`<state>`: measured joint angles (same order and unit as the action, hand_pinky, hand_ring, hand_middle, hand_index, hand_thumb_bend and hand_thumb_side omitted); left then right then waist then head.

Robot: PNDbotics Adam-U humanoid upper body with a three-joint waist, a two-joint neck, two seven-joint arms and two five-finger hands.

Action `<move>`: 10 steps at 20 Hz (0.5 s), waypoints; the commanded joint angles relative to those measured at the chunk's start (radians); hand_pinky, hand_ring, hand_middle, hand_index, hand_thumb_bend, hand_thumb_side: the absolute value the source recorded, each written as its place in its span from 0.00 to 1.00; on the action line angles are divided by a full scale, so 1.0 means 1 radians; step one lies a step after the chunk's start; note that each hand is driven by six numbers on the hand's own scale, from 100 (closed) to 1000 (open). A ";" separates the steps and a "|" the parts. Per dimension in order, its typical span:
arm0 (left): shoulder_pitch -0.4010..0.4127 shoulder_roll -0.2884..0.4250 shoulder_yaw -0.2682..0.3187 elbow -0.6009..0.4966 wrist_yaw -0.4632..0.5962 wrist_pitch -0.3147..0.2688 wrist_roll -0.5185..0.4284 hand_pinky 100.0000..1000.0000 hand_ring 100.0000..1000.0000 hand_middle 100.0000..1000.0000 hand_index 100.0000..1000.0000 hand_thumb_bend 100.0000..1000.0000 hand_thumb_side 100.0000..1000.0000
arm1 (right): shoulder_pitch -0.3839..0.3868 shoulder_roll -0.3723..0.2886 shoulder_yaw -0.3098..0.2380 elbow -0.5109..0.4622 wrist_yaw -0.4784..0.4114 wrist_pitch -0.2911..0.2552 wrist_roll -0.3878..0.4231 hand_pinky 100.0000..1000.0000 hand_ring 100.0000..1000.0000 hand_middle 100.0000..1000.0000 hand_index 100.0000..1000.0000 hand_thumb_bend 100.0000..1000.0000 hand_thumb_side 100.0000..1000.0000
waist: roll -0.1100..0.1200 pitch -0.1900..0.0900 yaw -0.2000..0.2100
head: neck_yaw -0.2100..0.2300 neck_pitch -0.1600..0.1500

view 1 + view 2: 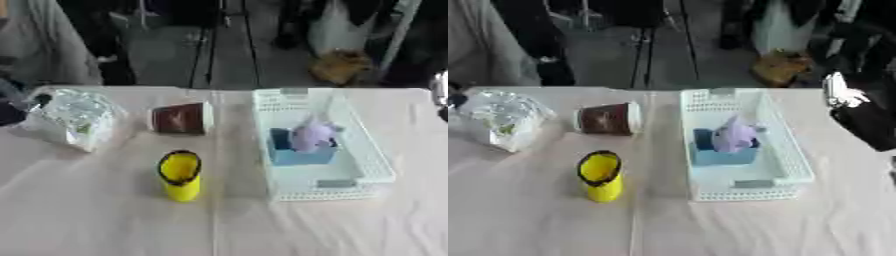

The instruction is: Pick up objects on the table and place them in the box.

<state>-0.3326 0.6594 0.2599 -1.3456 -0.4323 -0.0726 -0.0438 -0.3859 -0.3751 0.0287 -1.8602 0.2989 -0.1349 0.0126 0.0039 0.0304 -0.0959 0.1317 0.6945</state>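
On the tabletop [105, 220]: pale cloth covers it, creased down the middle.
Basket: a white perforated box [372, 170] sits right of centre, long side running away from the camera.
Inside the box: a blue block [297, 155] with a pale lilac thing [312, 134] resting on top.
Yellow cup [180, 175]: upright, dark rim, lower centre-left, apart from the box.
Brown cup [181, 118]: lying on its side above the yellow cup, just left of the box's far corner.
Crinkled silver bag [77, 117]: upper left, well apart from the box.
Right hand [843, 94]: at the right edge, beyond the box; finger state cannot be told.
Left hand: only a dark shape at the left edge by the bag.
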 commanded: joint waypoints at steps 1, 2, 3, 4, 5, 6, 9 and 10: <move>-0.010 0.045 -0.002 -0.016 -0.017 -0.003 -0.009 0.55 0.78 0.82 0.87 0.66 0.20 | -0.010 -0.012 -0.009 -0.009 0.002 0.000 -0.001 0.54 0.61 0.77 0.88 0.00 0.42 | 0.002 -0.011 -0.002 | 0.001 -0.002; -0.011 0.048 -0.003 -0.013 -0.023 -0.004 -0.011 0.56 0.78 0.82 0.87 0.66 0.20 | -0.010 -0.012 -0.009 -0.009 0.002 0.001 -0.001 0.54 0.61 0.77 0.88 0.00 0.42 | 0.003 -0.010 -0.003 | 0.001 -0.003; -0.013 0.054 -0.005 -0.009 -0.032 -0.005 -0.013 0.56 0.78 0.82 0.87 0.67 0.19 | -0.010 -0.013 -0.009 -0.009 0.002 0.001 -0.001 0.54 0.61 0.77 0.88 0.00 0.42 | 0.003 -0.010 -0.004 | 0.002 -0.006; -0.015 0.058 -0.007 -0.005 -0.041 -0.007 -0.013 0.57 0.78 0.82 0.88 0.70 0.19 | -0.010 -0.013 -0.009 -0.009 0.002 0.001 -0.001 0.54 0.61 0.77 0.88 0.00 0.42 | 0.003 -0.009 -0.005 | 0.003 -0.007; -0.018 0.064 -0.010 -0.001 -0.052 -0.010 -0.015 0.57 0.78 0.82 0.88 0.70 0.19 | -0.011 -0.013 -0.009 -0.009 0.002 0.001 -0.001 0.54 0.61 0.77 0.88 0.00 0.42 | 0.004 -0.008 -0.005 | 0.004 -0.007; -0.020 0.070 -0.013 0.005 -0.063 -0.013 -0.016 0.57 0.78 0.83 0.88 0.70 0.20 | -0.011 -0.013 -0.009 -0.009 0.002 0.001 -0.001 0.54 0.61 0.77 0.88 0.00 0.42 | 0.004 -0.008 -0.006 | 0.004 -0.007; -0.034 0.107 -0.033 0.050 -0.109 -0.037 -0.040 0.60 0.79 0.83 0.89 0.73 0.21 | -0.013 -0.014 -0.008 -0.009 0.002 0.000 0.001 0.54 0.61 0.77 0.88 0.00 0.43 | 0.007 -0.004 -0.009 | 0.005 -0.005; -0.037 0.113 -0.035 0.061 -0.118 -0.044 -0.043 0.61 0.80 0.84 0.89 0.75 0.22 | -0.013 -0.014 -0.008 -0.009 0.002 0.000 0.001 0.54 0.60 0.77 0.88 0.00 0.43 | 0.007 -0.003 -0.010 | 0.005 -0.005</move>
<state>-0.3516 0.7165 0.2233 -1.2854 -0.5344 -0.1072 -0.0832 -0.3859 -0.3751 0.0286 -1.8602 0.2989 -0.1348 0.0128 0.0092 0.0369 -0.1048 0.1338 0.6944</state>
